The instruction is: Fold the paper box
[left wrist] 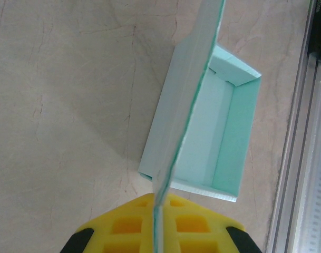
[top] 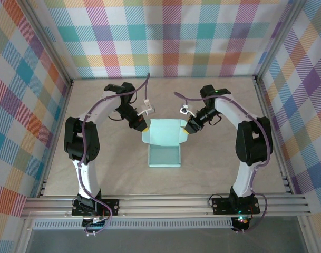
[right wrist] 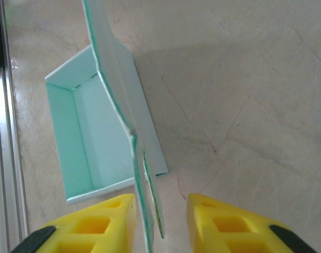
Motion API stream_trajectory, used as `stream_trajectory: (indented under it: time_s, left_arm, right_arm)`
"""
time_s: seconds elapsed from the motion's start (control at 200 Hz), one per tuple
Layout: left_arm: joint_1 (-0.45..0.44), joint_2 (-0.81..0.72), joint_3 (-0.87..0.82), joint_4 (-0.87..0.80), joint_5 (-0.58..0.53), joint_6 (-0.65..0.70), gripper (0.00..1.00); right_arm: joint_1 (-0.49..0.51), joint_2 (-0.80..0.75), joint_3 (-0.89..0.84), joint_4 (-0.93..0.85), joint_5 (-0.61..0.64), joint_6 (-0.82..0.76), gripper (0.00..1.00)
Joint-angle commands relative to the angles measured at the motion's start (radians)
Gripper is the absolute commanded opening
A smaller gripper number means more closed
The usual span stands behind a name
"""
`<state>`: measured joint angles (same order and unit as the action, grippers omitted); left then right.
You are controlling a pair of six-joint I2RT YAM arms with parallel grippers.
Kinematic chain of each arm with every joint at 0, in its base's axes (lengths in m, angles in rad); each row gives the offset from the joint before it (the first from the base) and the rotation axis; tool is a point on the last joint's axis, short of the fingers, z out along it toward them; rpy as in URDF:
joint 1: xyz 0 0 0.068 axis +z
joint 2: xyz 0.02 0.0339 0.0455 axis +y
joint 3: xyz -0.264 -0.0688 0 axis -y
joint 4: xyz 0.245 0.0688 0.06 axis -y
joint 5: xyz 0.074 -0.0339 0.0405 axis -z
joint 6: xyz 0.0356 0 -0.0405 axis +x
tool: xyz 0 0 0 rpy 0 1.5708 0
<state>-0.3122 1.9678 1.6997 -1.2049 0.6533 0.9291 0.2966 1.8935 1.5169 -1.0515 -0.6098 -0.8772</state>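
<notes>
The paper box [top: 165, 146] is pale mint card lying mid-table, with an open tray at the near side and a lid panel raised at the far side. My left gripper [top: 143, 126] holds the lid's left corner. In the left wrist view its yellow fingers [left wrist: 123, 226] are shut on the card edge, and the paper box [left wrist: 226, 132] tray lies beyond. My right gripper [top: 187, 129] is at the lid's right corner. In the right wrist view the paper box [right wrist: 91, 137] flap stands between the open gripper [right wrist: 160, 224] jaws, against the left finger [right wrist: 97, 226], with a gap to the other.
The beige tabletop [top: 218, 174] runs all round the box. Aluminium rails line the near edge [top: 165, 203], also seen as a rail [left wrist: 308, 158] and a rail [right wrist: 2, 132] in the wrist views. Plaid walls [top: 165, 37] enclose three sides.
</notes>
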Motion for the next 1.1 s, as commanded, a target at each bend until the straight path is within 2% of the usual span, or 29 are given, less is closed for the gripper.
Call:
stream_trajectory:
  time_s: [0.0, 0.11, 0.24, 0.45, 0.645, 0.88, 1.1]
  left_arm:
    - [-0.002, -0.012, 0.025, -0.036, 0.009, 0.016, 0.00]
    - [-0.002, -0.011, 0.027, -0.038, 0.012, 0.014, 0.00]
    - [-0.003, -0.009, 0.031, -0.038, 0.012, 0.010, 0.00]
    - [-0.004, -0.015, 0.029, -0.023, 0.011, -0.008, 0.00]
    - [-0.012, -0.090, -0.031, 0.106, -0.023, -0.088, 0.00]
    - [-0.042, -0.215, -0.164, 0.369, -0.173, -0.322, 0.00]
    - [-0.157, -0.306, -0.261, 0.533, -0.334, -0.544, 0.00]
  right_arm:
    - [0.010, 0.011, 0.031, -0.040, -0.030, -0.023, 0.27]
    - [0.011, 0.012, 0.032, -0.044, -0.037, -0.024, 0.17]
    - [0.012, 0.009, 0.032, -0.049, -0.032, -0.026, 0.00]
    - [0.020, -0.033, -0.003, -0.001, 0.000, 0.002, 0.00]
    - [0.049, -0.154, -0.118, 0.207, 0.122, 0.126, 0.00]
    - [0.112, -0.300, -0.247, 0.392, 0.306, 0.286, 0.00]
    - [0.175, -0.404, -0.355, 0.588, 0.519, 0.433, 0.00]
